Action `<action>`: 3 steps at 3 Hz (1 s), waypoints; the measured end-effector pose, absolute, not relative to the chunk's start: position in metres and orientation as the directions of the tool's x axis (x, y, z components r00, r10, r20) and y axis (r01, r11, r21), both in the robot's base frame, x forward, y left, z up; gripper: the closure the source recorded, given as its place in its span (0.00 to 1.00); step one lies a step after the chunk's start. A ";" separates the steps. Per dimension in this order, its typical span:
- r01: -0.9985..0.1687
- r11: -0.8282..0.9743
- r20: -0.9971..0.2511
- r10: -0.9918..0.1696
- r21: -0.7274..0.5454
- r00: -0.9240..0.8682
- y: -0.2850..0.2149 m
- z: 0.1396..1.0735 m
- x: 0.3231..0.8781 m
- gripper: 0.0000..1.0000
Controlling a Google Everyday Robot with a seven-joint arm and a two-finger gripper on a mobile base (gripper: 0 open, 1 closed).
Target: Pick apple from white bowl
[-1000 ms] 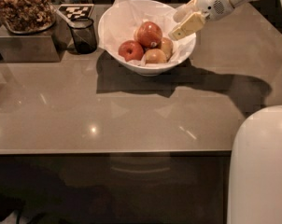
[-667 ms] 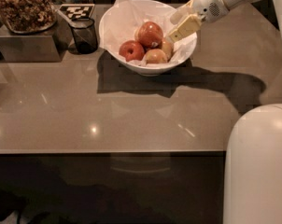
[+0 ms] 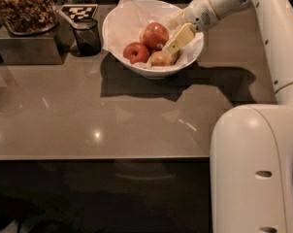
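The white bowl (image 3: 117,30), lined with crinkled white paper, stands at the back of the counter. The apple (image 3: 154,35), large and glossy red-orange, lies in it. A smaller darker red apple (image 3: 136,52) and a pale yellow-tan apple (image 3: 161,58) lie in front of it. My gripper (image 3: 170,37) reaches in from the right over the bowl's right side. It is open, and one cream finger (image 3: 180,37) sits right beside the apple. The gripper holds nothing.
A small dark glass cup (image 3: 87,36) stands left of the bowl. A dark box (image 3: 25,47) topped with a glass jar of brown snacks is at the far left. A checkered marker (image 3: 77,11) lies behind the cup. My white robot body (image 3: 255,169) fills the lower right.
The gripper has moved a little left and down into the bowl, closer to the large apple. The apples have not moved.
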State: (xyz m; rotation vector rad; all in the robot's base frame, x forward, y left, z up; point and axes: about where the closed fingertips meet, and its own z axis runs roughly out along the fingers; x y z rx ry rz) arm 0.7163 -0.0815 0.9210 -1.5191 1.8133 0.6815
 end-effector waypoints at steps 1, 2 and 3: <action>-0.985 0.170 -0.770 -0.630 -0.016 -0.096 -0.071 0.916 0.723 0.24; -0.987 0.162 -0.772 -0.630 -0.022 -0.086 -0.063 0.917 0.727 0.28; -0.985 0.162 -0.775 -0.629 -0.055 -0.060 -0.054 0.932 0.731 0.49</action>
